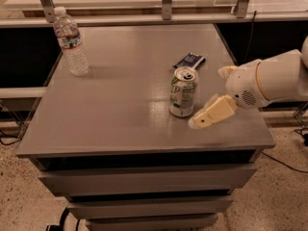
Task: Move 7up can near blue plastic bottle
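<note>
The 7up can [183, 91] is shown upright on the surface [120, 124], well apart from the blue plastic bottle [71, 41] (far left corner). The end effector [211, 97], fingers apart, is positioned just right of the can. The approach is judged unfinished, and closing around the can is needed next.

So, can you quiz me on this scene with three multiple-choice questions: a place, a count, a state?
1. Where is the tall clear ribbed plastic bottle? A) far left corner of the grey table B) at the near edge C) on the floor
2. How many things are on the table? A) two B) three C) five
3. How is the small silver-and-green soda can? A) lying down B) upright C) lifted off the table
Answers: 1 A, it stands alone there. 2 B: bottle, can, flat dark-blue packet. 3 B, standing on the table, cream gripper low beside it.
</note>
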You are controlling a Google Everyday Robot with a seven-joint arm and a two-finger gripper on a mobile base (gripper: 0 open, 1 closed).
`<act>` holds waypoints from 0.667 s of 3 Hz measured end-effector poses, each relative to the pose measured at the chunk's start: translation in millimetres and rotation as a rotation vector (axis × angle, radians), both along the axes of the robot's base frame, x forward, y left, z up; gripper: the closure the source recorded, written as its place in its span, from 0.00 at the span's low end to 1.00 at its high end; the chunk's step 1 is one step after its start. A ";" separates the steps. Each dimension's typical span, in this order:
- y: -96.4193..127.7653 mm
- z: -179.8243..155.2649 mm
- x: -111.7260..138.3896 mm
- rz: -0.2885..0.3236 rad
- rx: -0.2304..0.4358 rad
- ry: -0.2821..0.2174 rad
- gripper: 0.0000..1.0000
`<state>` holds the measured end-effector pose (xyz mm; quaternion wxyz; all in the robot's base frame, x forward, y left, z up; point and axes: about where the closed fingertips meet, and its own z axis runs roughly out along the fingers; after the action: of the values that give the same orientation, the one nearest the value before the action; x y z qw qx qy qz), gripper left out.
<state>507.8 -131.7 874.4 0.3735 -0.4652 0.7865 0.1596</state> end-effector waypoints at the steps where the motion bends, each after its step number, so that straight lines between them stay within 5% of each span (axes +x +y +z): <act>1: 14.1 -6.2 16.7 -0.029 0.105 -0.030 0.00; 2: 27.5 -4.1 30.2 -0.038 0.195 -0.056 0.00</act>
<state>538.0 -104.1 870.3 0.4419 -0.4156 0.7652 0.2153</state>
